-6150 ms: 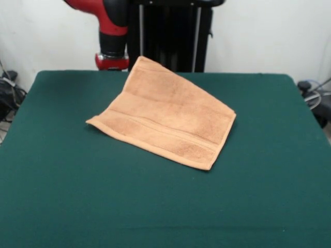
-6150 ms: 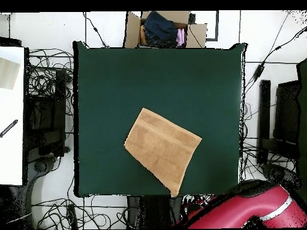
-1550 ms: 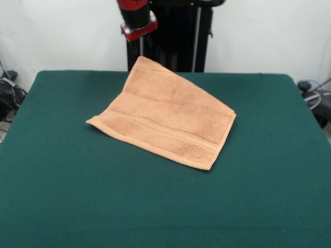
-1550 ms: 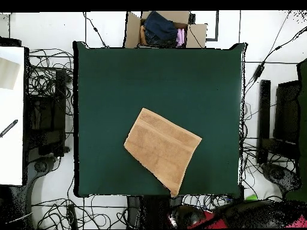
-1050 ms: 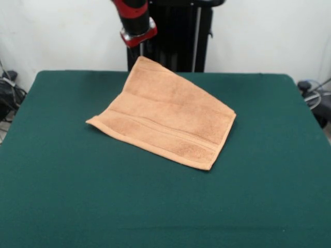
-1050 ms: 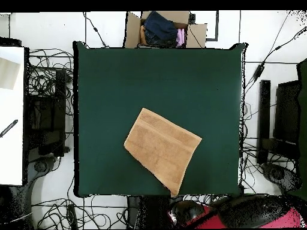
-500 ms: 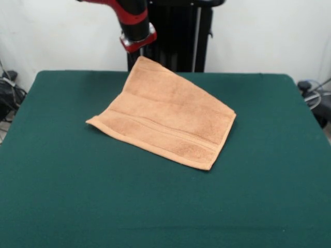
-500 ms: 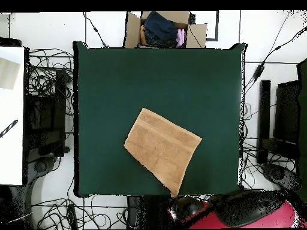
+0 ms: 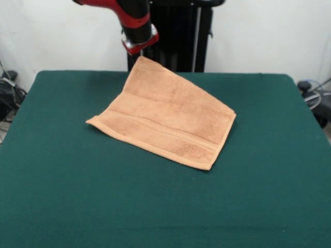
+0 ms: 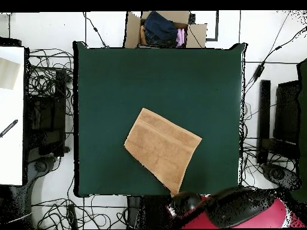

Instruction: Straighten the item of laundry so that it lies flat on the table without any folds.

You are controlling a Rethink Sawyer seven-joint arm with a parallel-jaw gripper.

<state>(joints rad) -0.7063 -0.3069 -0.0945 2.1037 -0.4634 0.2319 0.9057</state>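
Observation:
The light orange-tan towel (image 9: 165, 116) lies on the dark green table (image 9: 77, 196) as a slanted oblong. Woven band stripes run along its near hem. Its far corner reaches the table's far edge, and its near left corner lifts a little. No tag shows. The end of my red and black arm, with the gripper (image 9: 139, 42), hangs just above and behind that far corner, apart from the cloth. In the overhead view the towel (image 10: 162, 148) sits low on the table (image 10: 150, 78), with the arm's end (image 10: 183, 206) just past the table's bottom edge.
The black pedestal (image 9: 176, 36) stands behind the table's far edge. In the overhead view a cardboard box of clothes (image 10: 165, 29) sits beyond the table's top edge, a white surface (image 10: 12, 114) stands at the left, and cables lie around the table.
The arm's end has swung from the left to above the towel's far corner. The towel has not moved.

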